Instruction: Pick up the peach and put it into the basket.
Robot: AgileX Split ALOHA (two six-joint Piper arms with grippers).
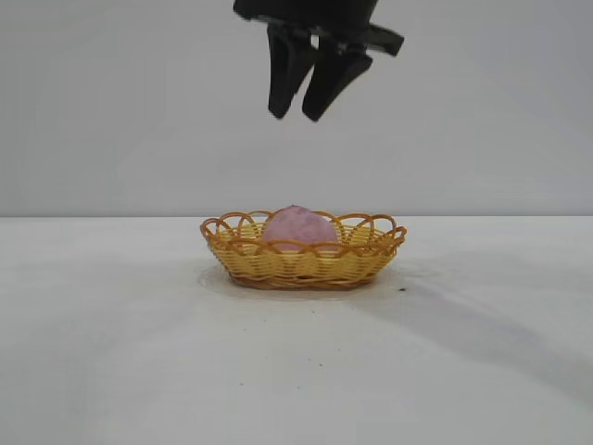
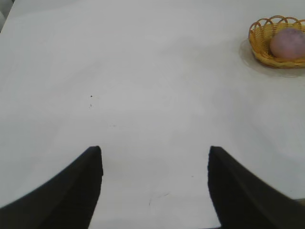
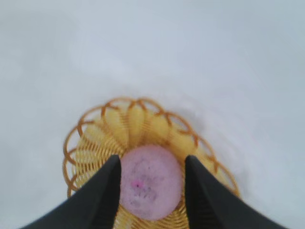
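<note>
The dusty-pink peach [image 1: 296, 227] lies inside the yellow-orange wicker basket [image 1: 278, 264] at the middle of the white table. My right gripper [image 1: 296, 113] hangs open and empty well above the basket, clear of the peach. In the right wrist view its two dark fingers [image 3: 102, 191] frame the peach [image 3: 150, 183] lying in the basket [image 3: 128, 124] far below. My left gripper [image 2: 155, 150] is open and empty over bare table. The basket [image 2: 259, 43] with the peach [image 2: 287, 43] shows far off at the edge of its view. The left gripper is out of the exterior view.
The white table [image 1: 111, 352] stretches to all sides of the basket, with a plain grey wall behind. A few tiny dark specks [image 2: 91, 96] lie on the table.
</note>
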